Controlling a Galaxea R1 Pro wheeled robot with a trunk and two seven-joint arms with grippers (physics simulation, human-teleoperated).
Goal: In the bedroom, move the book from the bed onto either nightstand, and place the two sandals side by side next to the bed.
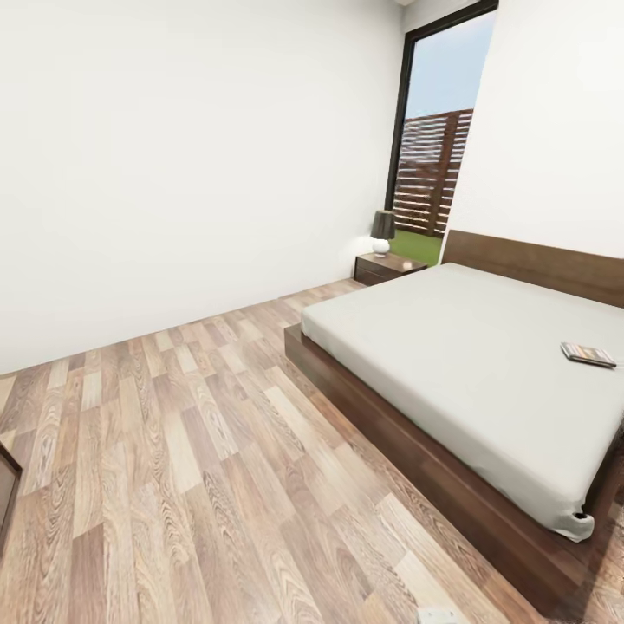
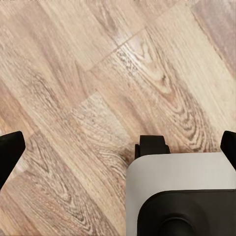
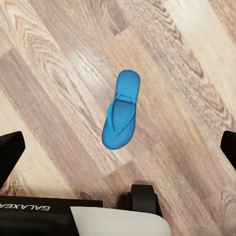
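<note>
Indoors, the head camera looks across a bedroom with a wood-plank floor (image 1: pixel 173 451) and bare white walls. At right, the bed (image 1: pixel 451 347) fills the middle and lower right of the frame, its pale grey mattress flat on a dark brown frame, a long brown headboard (image 1: pixel 537 264) against the wall at upper right. On the mattress near the right edge lies the book (image 1: pixel 588 354), flat, dark-covered. Beyond the bed's far corner, just above the frame's centre, stands the nightstand (image 1: pixel 387 267), with a small lamp (image 1: pixel 382 230) on its top. Behind it, a tall window (image 1: pixel 433 139) shows a slatted fence and grass.

From the left wrist camera, floor planks run diagonally; the robot's white-and-black base (image 2: pixel 182 196) sits at lower right. The left gripper (image 2: pixel 118 147) has its dark fingertips (image 2: pixel 10 152) at opposite edges of the frame, spread wide, holding nothing.

From the right wrist camera, one blue sandal (image 3: pixel 121 110) lies flat on the floor at the frame's centre, sole down, alone on the planks. The right gripper (image 3: pixel 118 152) likewise shows its fingertips (image 3: pixel 10 155) far apart at either edge, wide and empty, well clear of the sandal.
</note>
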